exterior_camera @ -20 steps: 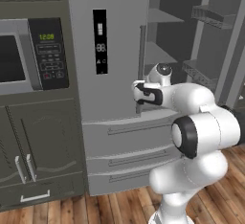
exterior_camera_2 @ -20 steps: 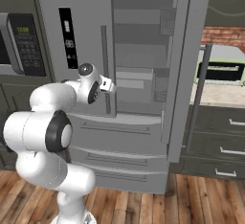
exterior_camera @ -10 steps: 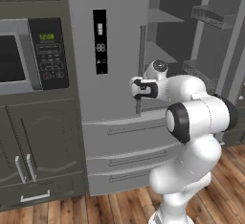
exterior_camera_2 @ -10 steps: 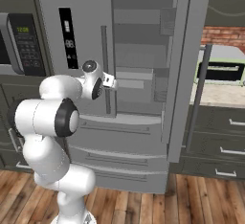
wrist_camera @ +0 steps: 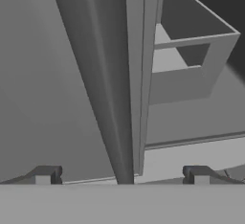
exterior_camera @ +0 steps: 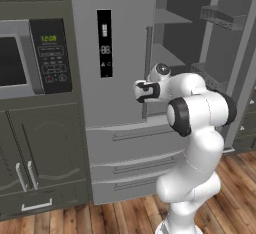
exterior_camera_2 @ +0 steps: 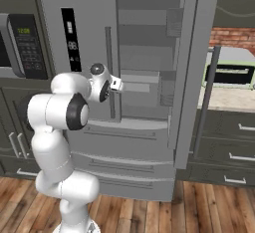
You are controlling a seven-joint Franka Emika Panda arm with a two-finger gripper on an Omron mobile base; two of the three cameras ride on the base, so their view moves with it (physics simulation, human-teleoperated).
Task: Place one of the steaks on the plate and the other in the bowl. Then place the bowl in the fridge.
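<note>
At center frame, the robot's hand [wrist_camera: 122, 175] hangs released, fingers spread, before the fridge [exterior_camera: 120, 78] handle [wrist_camera: 136, 74], right door open.

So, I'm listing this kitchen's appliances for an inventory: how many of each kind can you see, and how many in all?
Fridge: 1
Microwave: 1
Counter oven: 1
Total: 3
</note>
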